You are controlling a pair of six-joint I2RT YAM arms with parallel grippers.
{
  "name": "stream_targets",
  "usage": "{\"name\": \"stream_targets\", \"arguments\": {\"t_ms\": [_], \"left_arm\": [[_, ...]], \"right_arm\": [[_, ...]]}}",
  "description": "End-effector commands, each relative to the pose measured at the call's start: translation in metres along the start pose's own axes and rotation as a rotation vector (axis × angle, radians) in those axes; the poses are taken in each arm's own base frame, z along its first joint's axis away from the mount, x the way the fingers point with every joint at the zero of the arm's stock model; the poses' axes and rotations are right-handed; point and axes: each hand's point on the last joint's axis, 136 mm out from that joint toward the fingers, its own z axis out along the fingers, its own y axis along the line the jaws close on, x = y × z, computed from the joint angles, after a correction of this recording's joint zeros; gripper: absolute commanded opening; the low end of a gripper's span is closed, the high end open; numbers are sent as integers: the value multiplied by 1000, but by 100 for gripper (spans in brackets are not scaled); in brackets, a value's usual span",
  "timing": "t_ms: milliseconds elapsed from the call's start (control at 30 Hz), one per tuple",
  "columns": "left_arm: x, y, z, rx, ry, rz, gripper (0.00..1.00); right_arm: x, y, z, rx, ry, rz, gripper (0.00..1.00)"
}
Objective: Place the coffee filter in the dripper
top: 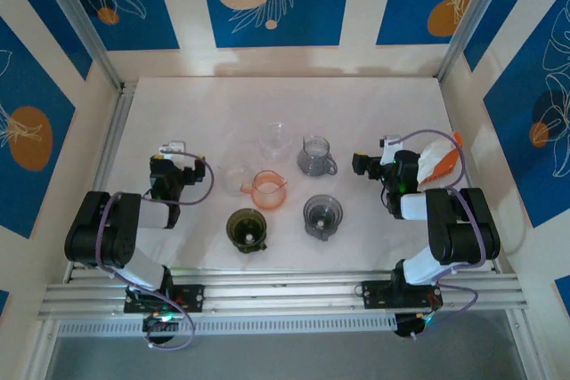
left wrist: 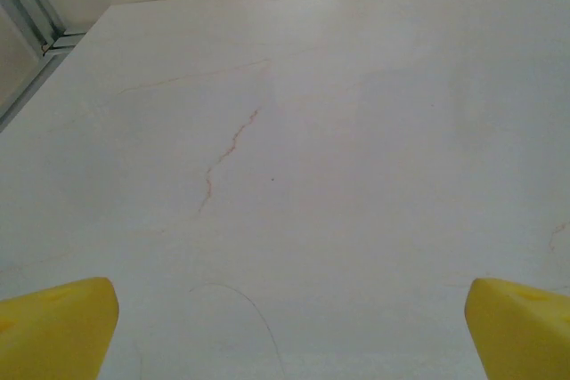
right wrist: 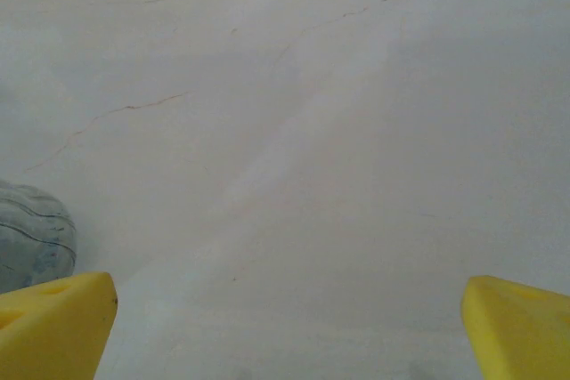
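Several cup-shaped drippers and a jug stand mid-table: a clear dripper (top: 276, 139), a smoky grey glass jug, another clear dripper (top: 233, 177), an orange one (top: 268, 190), a dark green one (top: 247, 229) and a dark grey one (top: 322, 216). A white and orange pack (top: 439, 160) at the right, beside my right arm, looks like the coffee filter pack. My left gripper (top: 172, 150) (left wrist: 285, 331) is open over bare table left of the drippers. My right gripper (top: 383, 152) (right wrist: 285, 331) is open and empty, with the grey jug (right wrist: 31, 238) at its left.
The white tabletop (top: 356, 104) is bounded by cream walls at the back and an aluminium post (top: 89, 33) and rail on the left. A metal rail (top: 285, 291) runs along the near edge by both arm bases.
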Motion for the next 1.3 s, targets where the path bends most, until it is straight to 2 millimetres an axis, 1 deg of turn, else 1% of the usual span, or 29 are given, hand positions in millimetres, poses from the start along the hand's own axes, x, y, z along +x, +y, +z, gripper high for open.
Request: {"name": "stream_targets", "arguments": {"t_ms": [0,1167,1233,1267], "left_arm": [[-6,-6,3,25,-13,11,100],[-6,-6,3,25,-14,11,100],[-6,-1,2,-5,-15,1,100],[-11,6,-2,-40,-23,-13,100]], "right_arm": [[-17,3,2,-19,-40,-15,99],[-15,1,1,-31,-34,-1,99],[-19,0,-2,-39,-44,17,99],[-24,-5,-3,-3,-39,31,99]]}}
